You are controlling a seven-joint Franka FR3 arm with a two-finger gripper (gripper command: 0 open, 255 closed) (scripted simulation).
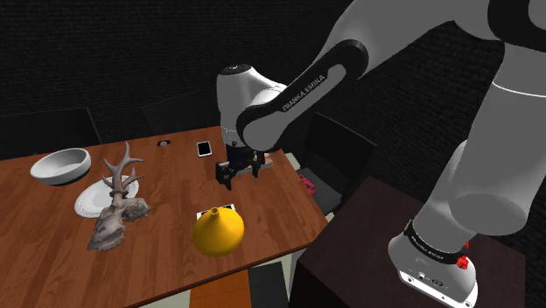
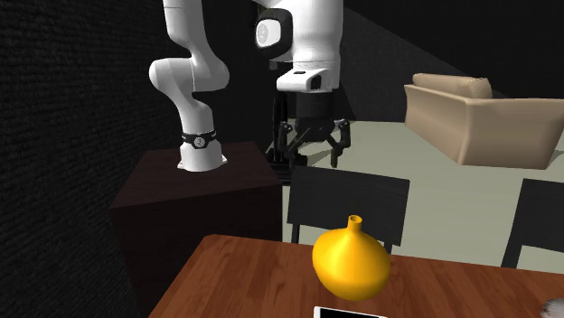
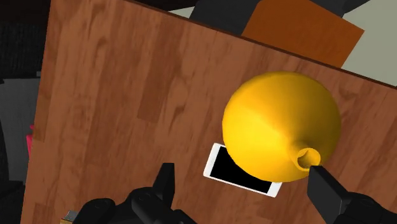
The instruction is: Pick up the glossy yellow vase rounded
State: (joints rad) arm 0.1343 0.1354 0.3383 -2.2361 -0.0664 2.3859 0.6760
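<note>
Shoulder view: arm (image 1: 302,93) lettered FRANKA EMIKA; yellow vase (image 1: 219,233) stands upright.

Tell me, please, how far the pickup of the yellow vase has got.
Done: the open gripper hangs above the table, near the yellow vase. In hand: nothing; the vase stands untouched beside a phone. Left: descend over it, shut, lift.

We're in a home here, a living-dining room: wooden dining table (image 1: 52,262) with dark chairs (image 2: 348,203) at its edge, beige sofa (image 2: 479,117) beyond
</note>
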